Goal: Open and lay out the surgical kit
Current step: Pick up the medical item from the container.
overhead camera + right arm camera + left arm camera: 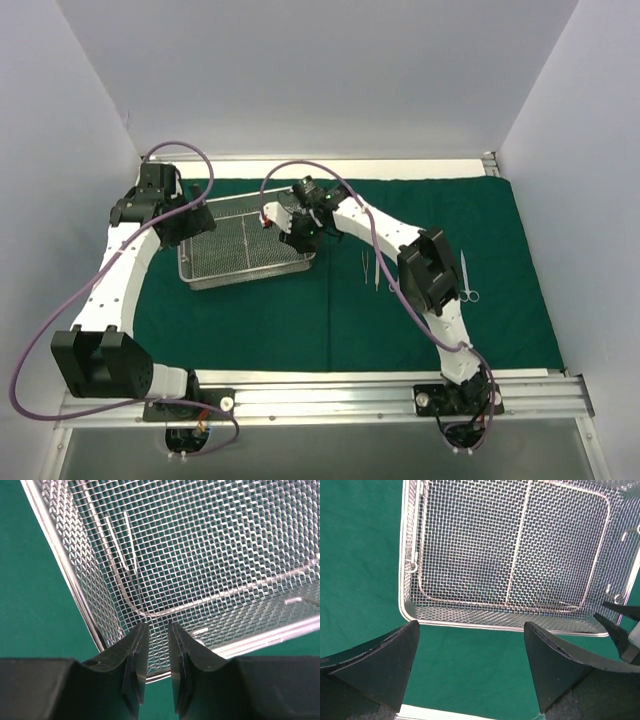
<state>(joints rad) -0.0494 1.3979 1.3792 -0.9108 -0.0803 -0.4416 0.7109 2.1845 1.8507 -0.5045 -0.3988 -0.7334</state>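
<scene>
Between my right fingers (134, 655) there is only a narrow gap, and the corner wall of the wire-mesh tray (210, 570) is below them; the gap is empty. My left fingers (385, 665) are wide apart above the green cloth (360, 555), just beside the tray's other end. The tray lies on the cloth, toward the far left part of the tabletop. Slim steel instruments (366, 268) lie on the cloth nearer the right edge.
</scene>
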